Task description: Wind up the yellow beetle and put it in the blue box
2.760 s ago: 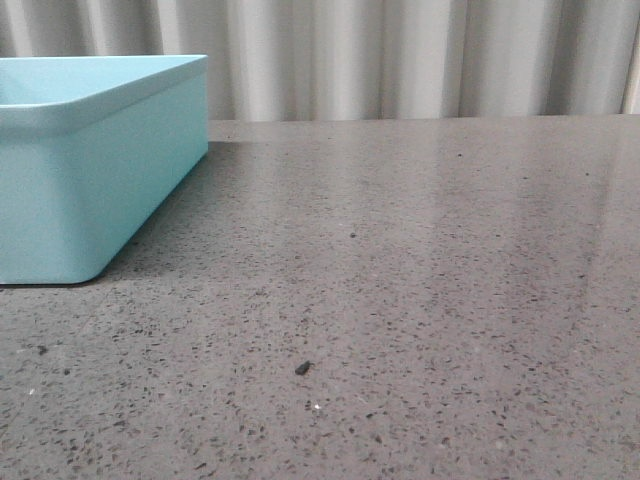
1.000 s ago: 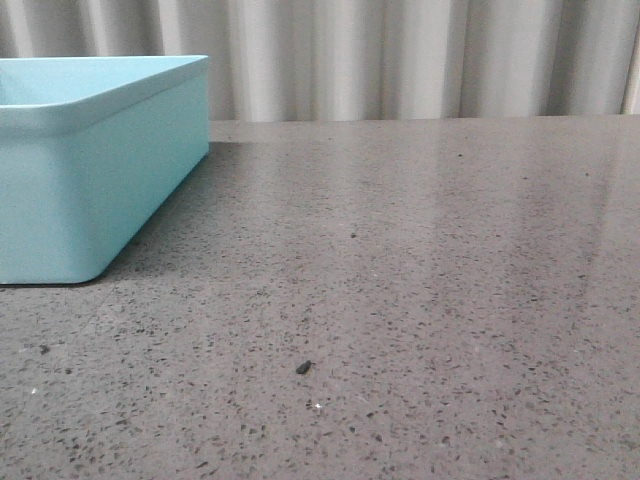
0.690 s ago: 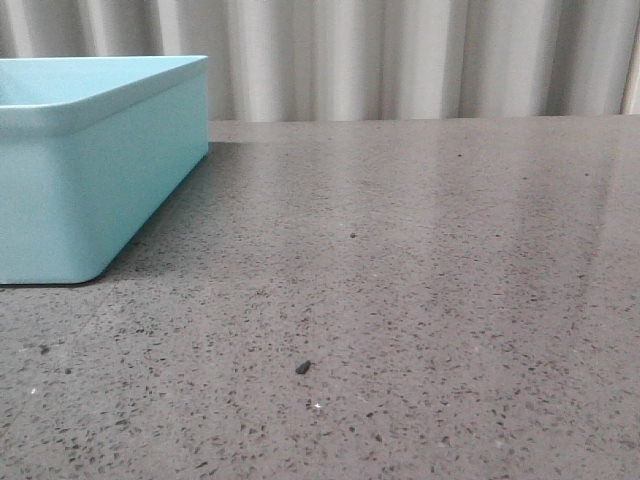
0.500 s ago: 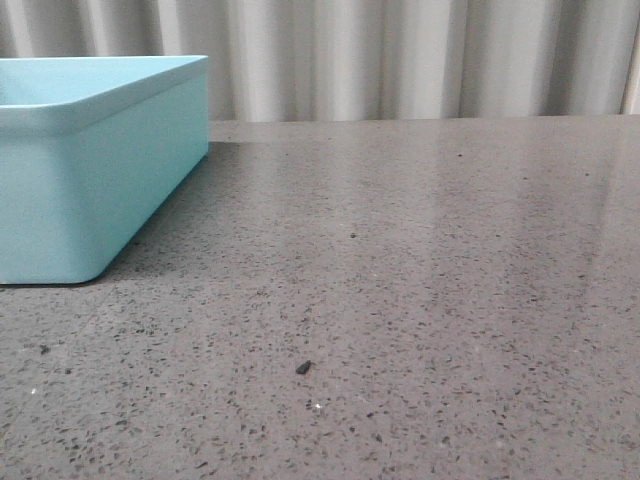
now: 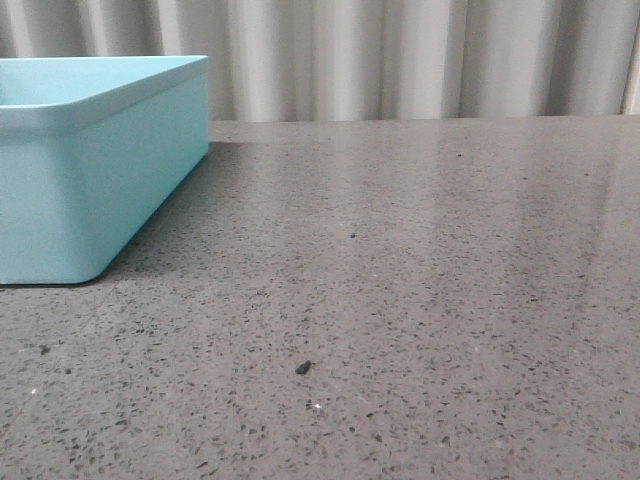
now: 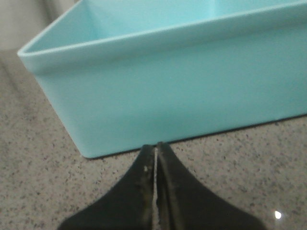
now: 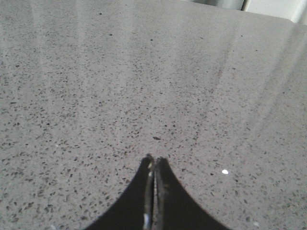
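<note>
Your blue box [image 5: 90, 170] sits on the speckled counter [image 5: 400, 300]; left gripper [image 6: 155, 158] closed, empty, just before the box's wall; right gripper [image 7: 153, 165] closed, empty; beetle unseen

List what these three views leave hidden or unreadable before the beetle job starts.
- Yellow beetle: in no view; its place cannot be told.
- Blue box floor: front view shows only the outer wall and rim; left wrist view's near wall hides most of the inside.
- Box's left part: cut off by the front view's edge.
- Left gripper and right gripper: only shut fingertips show; arms are out of frame.
- Dark speck on the table: too small to identify.
</note>
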Tool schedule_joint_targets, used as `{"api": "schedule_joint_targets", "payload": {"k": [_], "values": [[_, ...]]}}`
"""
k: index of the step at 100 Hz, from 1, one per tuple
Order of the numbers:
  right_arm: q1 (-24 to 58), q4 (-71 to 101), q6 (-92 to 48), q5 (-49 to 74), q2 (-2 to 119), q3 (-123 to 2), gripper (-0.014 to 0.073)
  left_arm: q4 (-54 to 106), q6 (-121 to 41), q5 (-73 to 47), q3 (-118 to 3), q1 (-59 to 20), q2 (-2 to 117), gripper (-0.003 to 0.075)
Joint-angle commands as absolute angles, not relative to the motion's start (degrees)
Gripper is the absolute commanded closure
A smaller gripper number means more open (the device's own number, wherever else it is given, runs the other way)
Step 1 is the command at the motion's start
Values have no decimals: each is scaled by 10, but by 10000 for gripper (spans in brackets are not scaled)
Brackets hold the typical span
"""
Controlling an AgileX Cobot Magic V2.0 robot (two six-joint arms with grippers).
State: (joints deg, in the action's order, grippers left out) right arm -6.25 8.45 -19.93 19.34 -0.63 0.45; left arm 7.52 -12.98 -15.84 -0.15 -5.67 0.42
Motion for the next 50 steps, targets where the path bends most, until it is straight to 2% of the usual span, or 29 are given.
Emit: {"api": "schedule_joint_targets", "payload": {"k": [1,50], "values": [[-66,71,-200,180,-1,19,644,84,-125,-143,14,-56,10,741],[-66,64,-200,173,-1,19,644,89,-125,-156,15,-56,-20,741]]}}
